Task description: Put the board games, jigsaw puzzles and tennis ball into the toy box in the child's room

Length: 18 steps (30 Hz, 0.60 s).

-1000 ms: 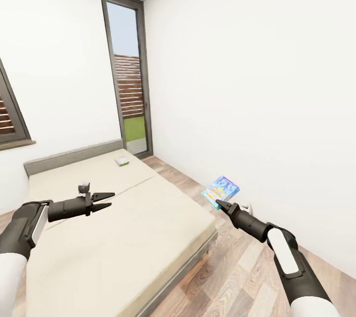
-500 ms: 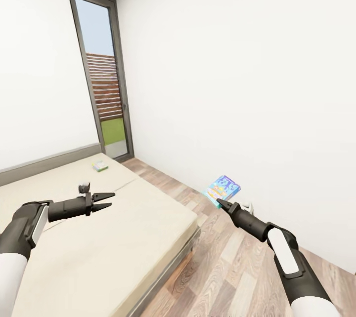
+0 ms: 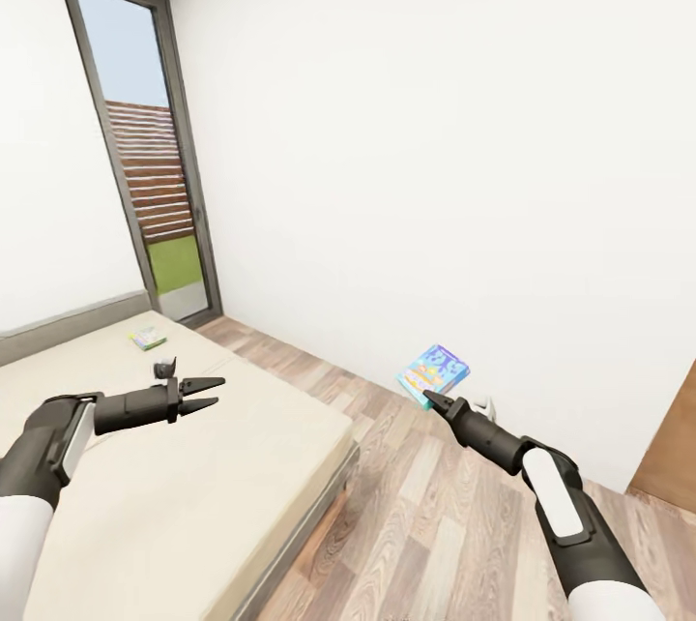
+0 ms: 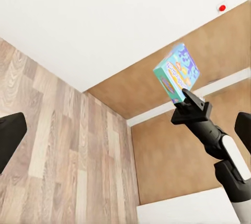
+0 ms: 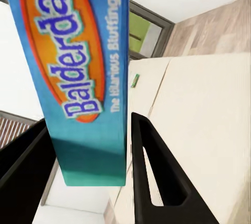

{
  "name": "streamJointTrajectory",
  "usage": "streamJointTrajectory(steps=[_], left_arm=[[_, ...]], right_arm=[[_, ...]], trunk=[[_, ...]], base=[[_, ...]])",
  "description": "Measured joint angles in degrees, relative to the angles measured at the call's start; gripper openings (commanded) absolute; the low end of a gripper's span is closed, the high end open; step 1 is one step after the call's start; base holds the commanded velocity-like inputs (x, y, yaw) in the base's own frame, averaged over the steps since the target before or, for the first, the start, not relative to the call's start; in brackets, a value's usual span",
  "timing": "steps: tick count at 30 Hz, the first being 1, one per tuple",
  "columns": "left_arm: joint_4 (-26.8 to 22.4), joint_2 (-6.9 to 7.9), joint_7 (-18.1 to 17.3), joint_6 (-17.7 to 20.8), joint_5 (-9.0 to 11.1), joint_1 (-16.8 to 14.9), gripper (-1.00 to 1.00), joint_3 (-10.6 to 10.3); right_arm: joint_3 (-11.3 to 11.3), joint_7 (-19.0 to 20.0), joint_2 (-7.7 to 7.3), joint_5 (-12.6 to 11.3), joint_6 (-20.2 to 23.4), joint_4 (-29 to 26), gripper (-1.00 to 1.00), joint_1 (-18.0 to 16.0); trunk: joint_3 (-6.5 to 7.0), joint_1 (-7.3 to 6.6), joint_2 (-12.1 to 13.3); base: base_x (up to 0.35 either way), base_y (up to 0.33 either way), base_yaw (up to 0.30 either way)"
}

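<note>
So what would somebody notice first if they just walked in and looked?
Probably the bright blue board game, held up in the air over the wooden floor by the right tool, near the white wall. Next, the big beige bed under the open left tool, with another small game box lying near its far end.

Bed [image 3: 193, 466]: cut off by the left and lower edges of the head view. Small board game [image 3: 147, 338] far along the mattress: too small for its print to be read. Held blue game box [image 5: 78, 72] in the right wrist view: cut off at the picture's edge, its title ending "Balderdas". Left gripper's fingers [image 4: 10, 135]: only dark slivers at the left wrist view's borders.
</note>
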Motion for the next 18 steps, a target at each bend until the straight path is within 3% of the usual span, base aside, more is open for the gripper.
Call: streamJointTrajectory(steps=[15, 18], left_arm=[[-0.01, 0.01, 0.00, 0.05, -0.01, -0.04, 1.00, -0.03], [-0.01, 0.00, -0.02, -0.01, -0.01, -0.04, 1.00, 0.00]], right_arm=[[0.03, 0.00, 0.04, 0.06, 0.01, 0.06, -1.00, -0.03], [0.03, 0.00, -0.08, 0.08, 0.00, 0.06, -1.00, -0.03]], trunk=[[2.59, -3.29, 5.94], [2.60, -3.29, 5.96]], base=[[0.000, 0.000, -0.279], [0.000, 0.000, -0.279]])
